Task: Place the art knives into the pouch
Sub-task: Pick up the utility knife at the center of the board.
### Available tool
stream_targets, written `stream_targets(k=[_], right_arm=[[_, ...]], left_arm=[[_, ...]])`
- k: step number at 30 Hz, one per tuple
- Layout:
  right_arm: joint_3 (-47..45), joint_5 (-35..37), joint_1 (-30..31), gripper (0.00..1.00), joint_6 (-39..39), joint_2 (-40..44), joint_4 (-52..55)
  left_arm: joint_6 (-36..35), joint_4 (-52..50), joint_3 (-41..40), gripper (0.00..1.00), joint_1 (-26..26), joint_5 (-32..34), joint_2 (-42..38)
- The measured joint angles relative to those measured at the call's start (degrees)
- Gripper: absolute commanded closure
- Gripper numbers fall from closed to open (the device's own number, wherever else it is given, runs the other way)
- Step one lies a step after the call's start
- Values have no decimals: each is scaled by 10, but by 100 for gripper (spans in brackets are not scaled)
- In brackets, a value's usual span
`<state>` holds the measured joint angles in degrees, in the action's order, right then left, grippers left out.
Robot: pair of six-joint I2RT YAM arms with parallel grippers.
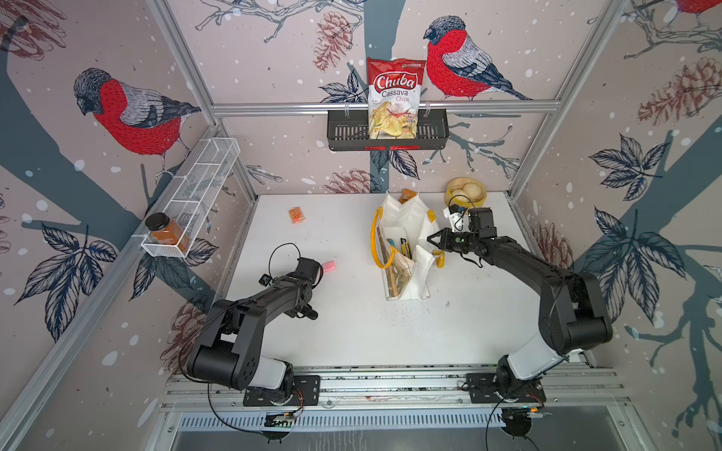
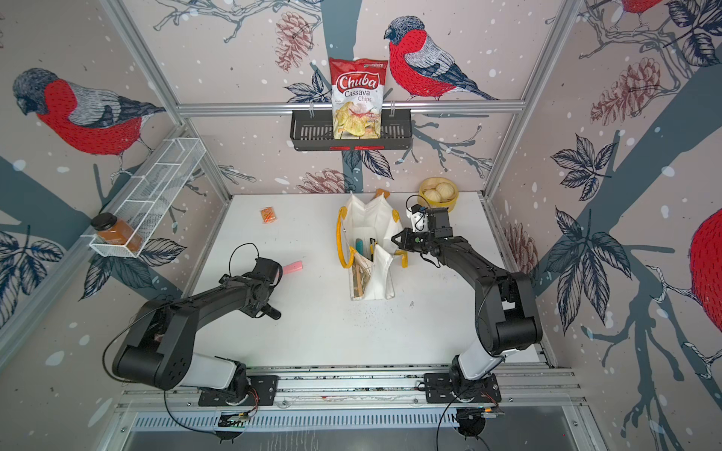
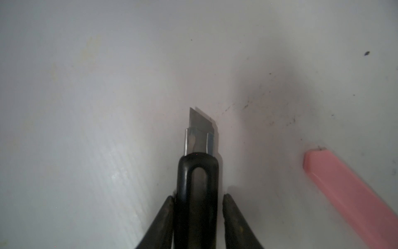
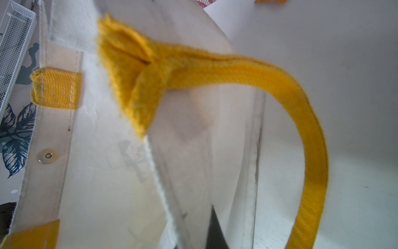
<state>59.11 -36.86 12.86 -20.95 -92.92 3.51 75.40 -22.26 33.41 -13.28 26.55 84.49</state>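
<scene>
Art knife (image 3: 197, 172), black-handled, short blade showing: lies between the fingers of the left end effector (image 3: 197, 202), blade pointing away from the wrist, low over the bench (image 3: 86, 107). Fingers (image 3: 165, 215) stand close on either side of the handle; whether they already pinch it or are only closing in, I cannot tell.

Pink knife (image 3: 349, 194): lying on the bench just beside the left end effector, untouched, apart from the black one.

Pouch (image 1: 402, 234): white fabric, yellow handles, standing with its mouth open, well apart from the left end effector and right at the right end effector (image 1: 433, 239). In both top views other cutters already sit inside it (image 2: 365, 250).

Right end effector: clenched. It appears to pinch the pouch's rim near the handle (image 4: 280, 86), holding the mouth open, though the wrist view does not show the contact clearly.

Progress, judged: early. Pouch is opened and steadied; the black knife is being taken up. Left to do: secure the grip, lift, carry across to the pouch, lower it through the opening, release.

Hazard noted: exposed blade could snag the fabric on entry.
</scene>
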Motion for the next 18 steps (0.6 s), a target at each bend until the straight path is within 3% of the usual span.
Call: stream_targets(k=[8,11,12,18], right_arm=[[-1,1,0,100,0,0,0],[-2,1,0,100,0,2,0],[-2,2,0,100,0,3,0],[-2,3,0,100,0,8,1]], left_arm=[[0,-17,16,63,-2,2,11],[-3,-49,47,64,-1,-1,39],[2,-60,60,70,-1,-1,52],[-6,-41,137,71,4,21,132]])
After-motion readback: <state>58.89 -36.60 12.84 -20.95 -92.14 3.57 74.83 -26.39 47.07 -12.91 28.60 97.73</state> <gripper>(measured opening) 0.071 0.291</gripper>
